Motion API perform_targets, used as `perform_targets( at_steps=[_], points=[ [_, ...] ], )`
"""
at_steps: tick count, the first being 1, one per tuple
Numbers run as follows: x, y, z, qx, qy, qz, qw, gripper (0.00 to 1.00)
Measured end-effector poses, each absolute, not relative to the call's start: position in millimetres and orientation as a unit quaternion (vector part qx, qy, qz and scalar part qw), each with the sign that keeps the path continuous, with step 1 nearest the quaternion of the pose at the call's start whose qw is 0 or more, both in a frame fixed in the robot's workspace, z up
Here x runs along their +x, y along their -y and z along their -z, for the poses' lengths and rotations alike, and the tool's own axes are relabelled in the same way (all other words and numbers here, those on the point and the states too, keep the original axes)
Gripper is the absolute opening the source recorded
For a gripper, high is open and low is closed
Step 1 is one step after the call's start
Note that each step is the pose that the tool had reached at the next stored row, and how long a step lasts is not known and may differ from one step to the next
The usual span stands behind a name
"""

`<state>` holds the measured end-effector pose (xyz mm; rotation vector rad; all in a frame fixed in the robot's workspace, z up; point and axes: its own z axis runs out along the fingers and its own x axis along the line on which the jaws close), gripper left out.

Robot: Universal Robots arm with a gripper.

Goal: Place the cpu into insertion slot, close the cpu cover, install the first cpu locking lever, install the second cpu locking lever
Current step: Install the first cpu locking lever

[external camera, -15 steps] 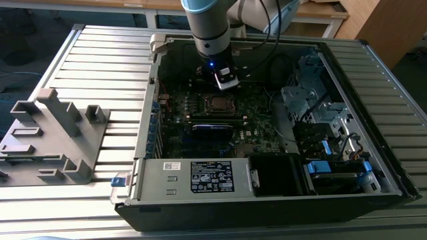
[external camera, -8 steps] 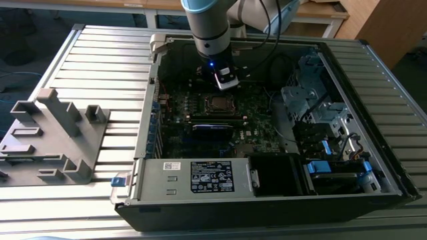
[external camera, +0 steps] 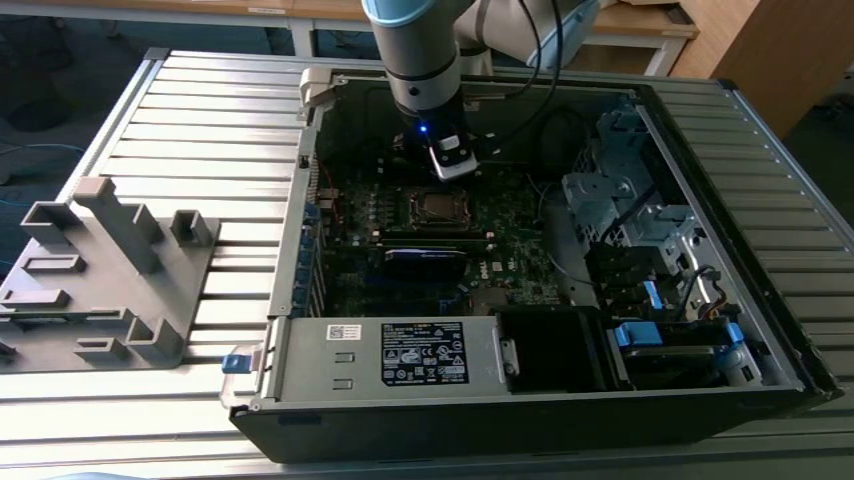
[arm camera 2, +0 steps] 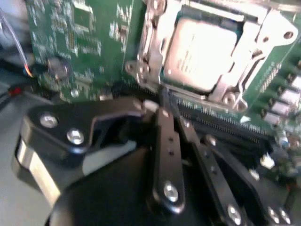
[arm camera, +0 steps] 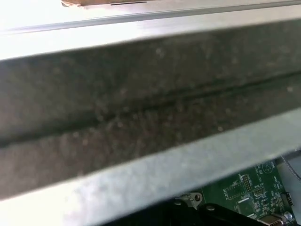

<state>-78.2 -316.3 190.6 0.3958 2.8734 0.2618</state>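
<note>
My gripper (arm camera 2: 170, 115) was clenched, fingers together, empty | cpu (arm camera 2: 203, 52) sat in the socket under the closed cpu cover (arm camera 2: 151, 59), at 1 o'clock from my fingertips | motherboard (arm camera 2: 84, 42) around.

We can make out "DELL" on the motherboard. A white label (external camera: 424, 353) with dark marks sits on the grey power supply box (external camera: 387, 358), its writing too small to read.
</note>
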Motion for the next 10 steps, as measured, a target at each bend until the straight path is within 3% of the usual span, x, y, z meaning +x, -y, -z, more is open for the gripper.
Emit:
perform_targets(
  at_steps=[10],
  points=[
    [-75.2,316.1,-190.1,0.135,-0.98,-0.093,0.114,0.11]
  ],
)
